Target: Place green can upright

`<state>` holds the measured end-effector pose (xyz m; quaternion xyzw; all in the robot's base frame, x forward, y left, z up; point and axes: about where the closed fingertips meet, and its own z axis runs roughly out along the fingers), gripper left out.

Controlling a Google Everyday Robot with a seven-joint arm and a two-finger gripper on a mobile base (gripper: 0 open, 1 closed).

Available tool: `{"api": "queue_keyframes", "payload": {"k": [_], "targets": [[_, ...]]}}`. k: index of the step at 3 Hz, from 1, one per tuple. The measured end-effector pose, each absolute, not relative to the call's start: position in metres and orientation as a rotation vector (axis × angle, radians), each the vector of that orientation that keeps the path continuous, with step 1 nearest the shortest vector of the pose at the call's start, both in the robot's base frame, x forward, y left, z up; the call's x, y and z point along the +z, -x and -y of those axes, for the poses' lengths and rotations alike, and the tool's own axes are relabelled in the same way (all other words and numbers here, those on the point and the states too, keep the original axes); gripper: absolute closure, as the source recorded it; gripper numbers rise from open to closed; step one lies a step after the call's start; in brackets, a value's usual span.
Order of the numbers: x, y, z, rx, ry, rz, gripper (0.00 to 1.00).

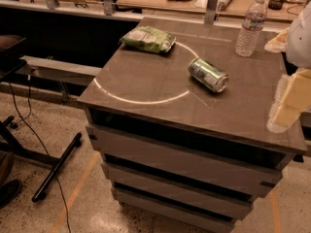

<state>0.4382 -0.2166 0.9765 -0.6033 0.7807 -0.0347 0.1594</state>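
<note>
The green can (208, 74) lies on its side near the middle of the brown cabinet top (146, 81), with its silver end facing the front right. My gripper (290, 102) comes in at the right edge of the view, pale and blurred, over the cabinet's right side. It is to the right of the can and apart from it, and holds nothing that I can see.
A green-and-white snack bag (148, 38) lies at the back left of the top. A clear water bottle (250, 27) stands at the back right. A pale ring mark (141, 100) runs across the surface. Tables stand behind, and a chair base (53, 169) on the floor at left.
</note>
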Motion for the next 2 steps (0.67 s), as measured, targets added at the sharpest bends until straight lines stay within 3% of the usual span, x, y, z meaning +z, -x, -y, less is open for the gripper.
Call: {"api": "queue_keyframes", "payload": {"k": [2], "targets": [[0.979,-0.455,0.208,-0.108,1.737,-2.208,0.00]]}}
